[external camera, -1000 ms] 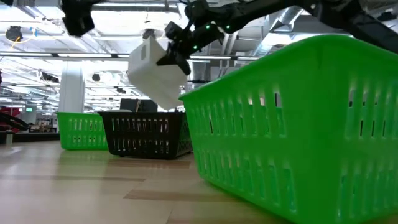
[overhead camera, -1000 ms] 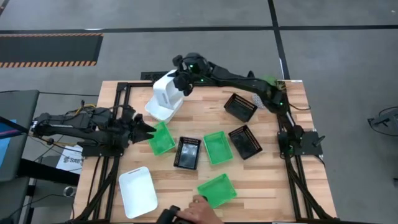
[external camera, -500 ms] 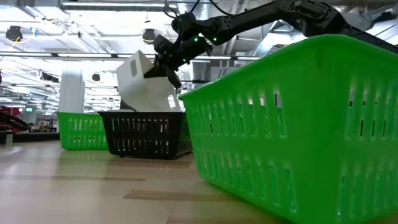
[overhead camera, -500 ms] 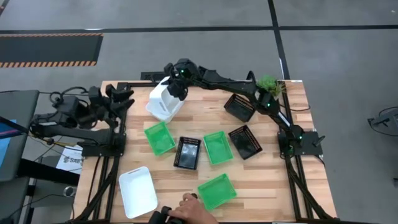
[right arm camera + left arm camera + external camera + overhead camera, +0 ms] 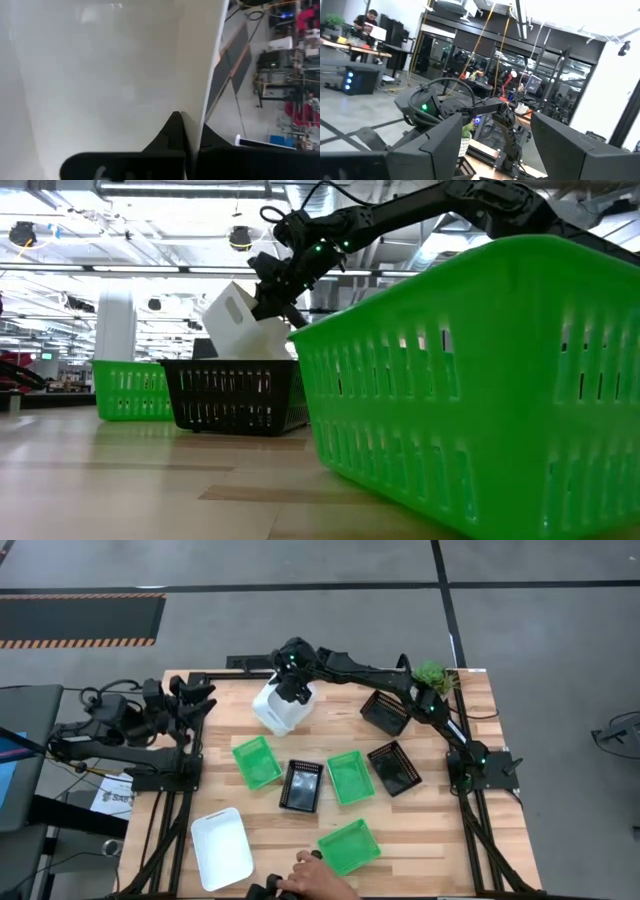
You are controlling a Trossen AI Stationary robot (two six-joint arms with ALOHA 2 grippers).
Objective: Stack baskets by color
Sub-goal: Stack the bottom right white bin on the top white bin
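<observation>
My right gripper (image 5: 293, 687) reaches across the far side of the table, shut on a white basket (image 5: 279, 710) that hangs tilted near the far left. In the low view this white basket (image 5: 238, 327) shows above a black basket (image 5: 235, 394), which hides its lower part. Another white basket (image 5: 222, 848) lies flat at the near left. Three green baskets (image 5: 256, 761) (image 5: 350, 776) (image 5: 349, 846) and three black baskets (image 5: 302, 785) (image 5: 395, 768) (image 5: 385, 712) stand on the tabletop. My left gripper (image 5: 203, 695) is drawn back over the left edge, open and holding nothing. My right gripper pinches one side wall (image 5: 197, 95) of the white basket between its two fingers (image 5: 175, 132), at the rim. The fingers come from the table's far right, slanting down. The basket hangs tilted below them; whether its lower end touches the table I cannot tell.
A small potted plant (image 5: 430, 673) stands at the far right corner. A person's hand (image 5: 308, 880) rests at the near edge by the nearest green basket. That green basket (image 5: 480, 380) fills the right of the low view. Bare wood lies around the held basket.
My right gripper has sunk toward the table with the white basket, which has tipped and come lower. My left gripper has pulled away from the leftmost green basket, up and back to the left edge, and then kept still; that basket stays in place.
</observation>
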